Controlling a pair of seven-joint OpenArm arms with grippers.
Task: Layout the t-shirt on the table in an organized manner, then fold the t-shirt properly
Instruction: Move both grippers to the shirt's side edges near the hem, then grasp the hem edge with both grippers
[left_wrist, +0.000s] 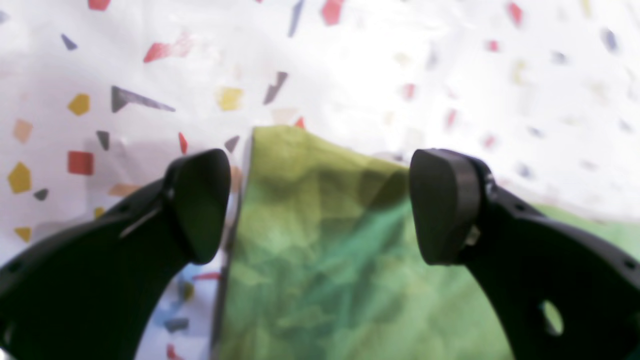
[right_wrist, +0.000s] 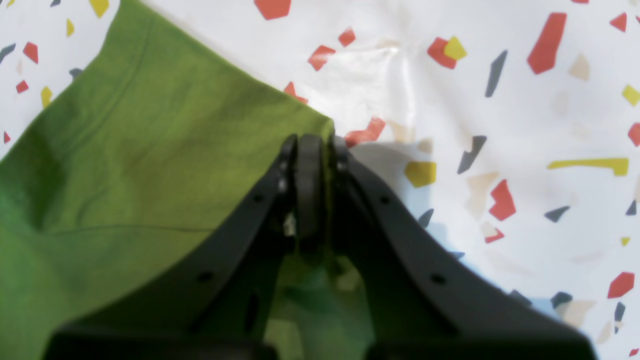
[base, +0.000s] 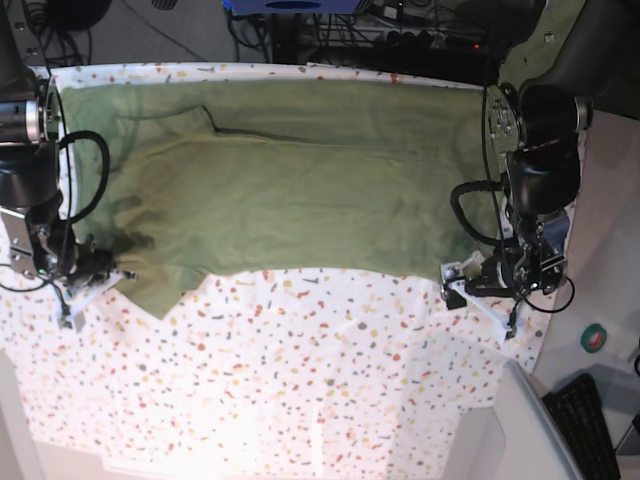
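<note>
Fabric of the t-shirt (base: 300, 190) lies spread across the desk (base: 300, 370); the right fingers (right_wrist: 315, 145) pinch its edge, likely to steady or straighten it, while the left fingers (left_wrist: 320, 205) stand wide around a corner, presumably for gripping.

A robotics workspace (probably a lab): robot arms (base: 538, 190), loose cables (base: 290, 45), keyboard (base: 590, 425).
</note>
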